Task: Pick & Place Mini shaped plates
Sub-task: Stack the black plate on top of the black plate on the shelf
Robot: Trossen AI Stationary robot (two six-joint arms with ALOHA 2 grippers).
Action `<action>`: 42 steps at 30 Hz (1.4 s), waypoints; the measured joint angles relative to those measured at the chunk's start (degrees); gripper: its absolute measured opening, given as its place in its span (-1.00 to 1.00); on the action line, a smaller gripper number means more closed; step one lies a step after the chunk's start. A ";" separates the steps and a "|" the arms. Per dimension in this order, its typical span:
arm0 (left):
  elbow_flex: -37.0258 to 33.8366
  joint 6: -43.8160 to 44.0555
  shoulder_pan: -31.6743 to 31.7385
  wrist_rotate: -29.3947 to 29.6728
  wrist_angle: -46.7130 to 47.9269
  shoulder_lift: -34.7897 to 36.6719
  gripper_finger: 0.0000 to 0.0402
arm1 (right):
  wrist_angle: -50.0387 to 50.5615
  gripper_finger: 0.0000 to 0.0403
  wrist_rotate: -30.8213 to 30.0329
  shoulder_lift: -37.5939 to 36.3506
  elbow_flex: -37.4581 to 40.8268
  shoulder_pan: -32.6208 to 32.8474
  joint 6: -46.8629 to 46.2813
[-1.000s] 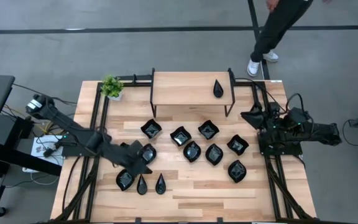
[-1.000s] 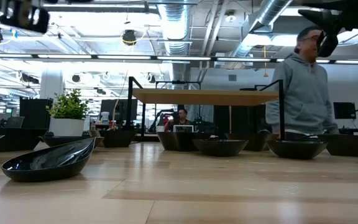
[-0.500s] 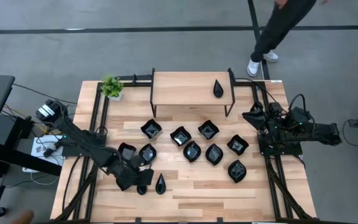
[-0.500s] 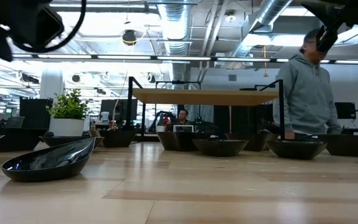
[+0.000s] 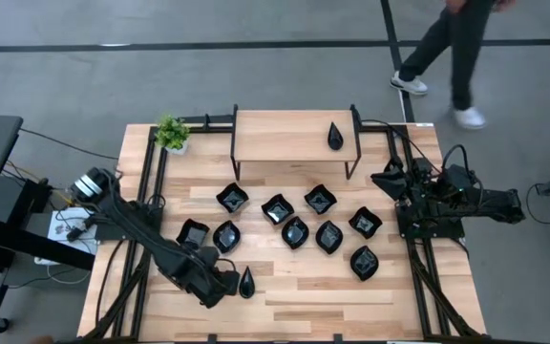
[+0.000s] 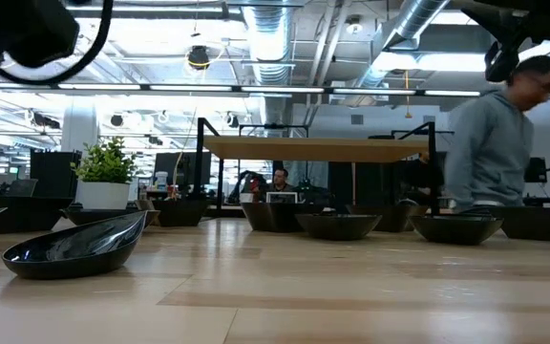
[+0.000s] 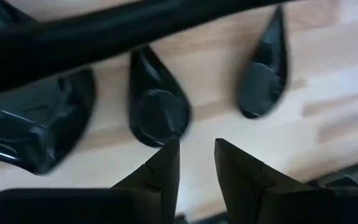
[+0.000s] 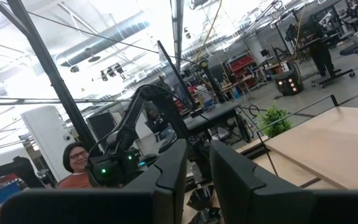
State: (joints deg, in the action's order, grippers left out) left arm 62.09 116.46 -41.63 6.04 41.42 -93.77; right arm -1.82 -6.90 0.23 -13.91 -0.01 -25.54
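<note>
Pale wooden tabletop (image 5: 304, 287) carries glossy black mini shaped plates (image 5: 295, 232) clustered before a raised wooden shelf (image 5: 285, 134), and the left gripper (image 7: 194, 158), fingers slightly parted and empty, hovers over a teardrop plate (image 7: 157, 112), seemingly lining up a pick, while the right gripper (image 8: 194, 165), narrowly parted, waits aside.

The left arm reaches in from the left side of the desk (image 5: 294, 291) and stretches low toward its front edge. Its left gripper (image 7: 196, 155) points down at the desk top, close above it. Its jaws stand a little apart with a narrow gap, and nothing is between them. The right arm is folded up at the right edge of the desk. The right gripper (image 8: 197, 163) is lifted and points out level, away from the desk top. Its jaws also show a narrow gap and hold nothing.
</note>
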 joint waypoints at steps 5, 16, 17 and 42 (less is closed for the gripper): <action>0.19 -2.00 0.86 0.38 3.25 -0.09 -0.49 | 0.01 -0.67 0.00 0.00 0.00 0.00 -0.01; -0.77 -20.48 5.02 1.43 7.56 -0.05 -0.49 | 0.03 -0.67 0.02 0.00 0.00 0.00 -0.01; -0.77 -21.55 5.35 0.85 7.50 -0.05 -0.49 | 0.01 -0.67 0.00 0.00 0.00 0.00 0.00; -5.69 -22.31 5.05 -1.37 2.16 -0.03 -0.49 | -0.12 -0.67 -0.46 0.02 0.00 0.00 0.02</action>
State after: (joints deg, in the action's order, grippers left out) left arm 56.40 94.15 -36.58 4.66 43.58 -93.80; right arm -1.93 -7.35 0.25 -13.91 -0.01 -25.52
